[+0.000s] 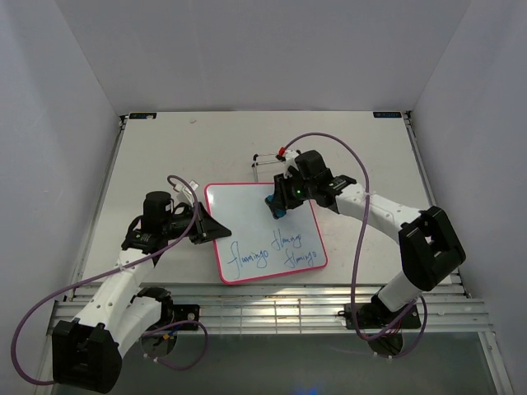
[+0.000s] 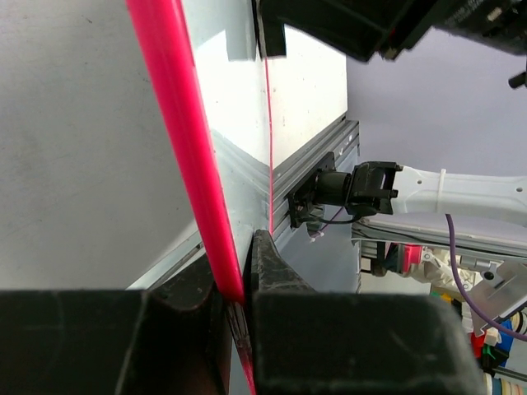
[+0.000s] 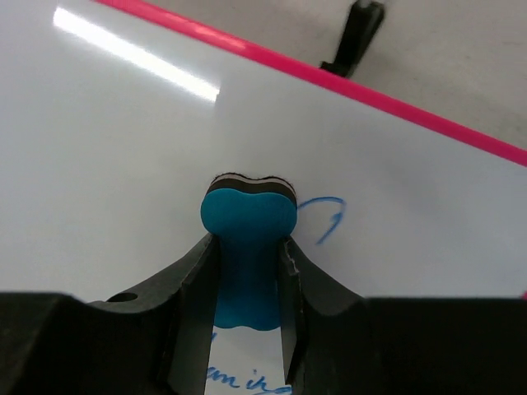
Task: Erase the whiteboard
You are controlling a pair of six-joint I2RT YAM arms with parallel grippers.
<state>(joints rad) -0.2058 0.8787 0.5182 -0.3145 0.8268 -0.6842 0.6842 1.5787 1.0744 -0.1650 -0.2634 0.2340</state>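
Right claw (image 1: 279, 203) hides whiteboard (image 1: 247, 222) top-right corner and part of wire stand (image 1: 263, 158). Whiteboard mid-counter (image 1: 165, 152), skewed, pink frame, blue scrawl on near half. Left claw (image 2: 239, 296) pinches its left edge. Right claw clamped on blue eraser (image 3: 249, 218).

The whiteboard (image 1: 247, 216), white with a pink-red frame and rounded corners, lies slightly skewed mid-table (image 1: 165, 148), toward the near edge. Blue handwriting (image 1: 265, 251) covers its near half.
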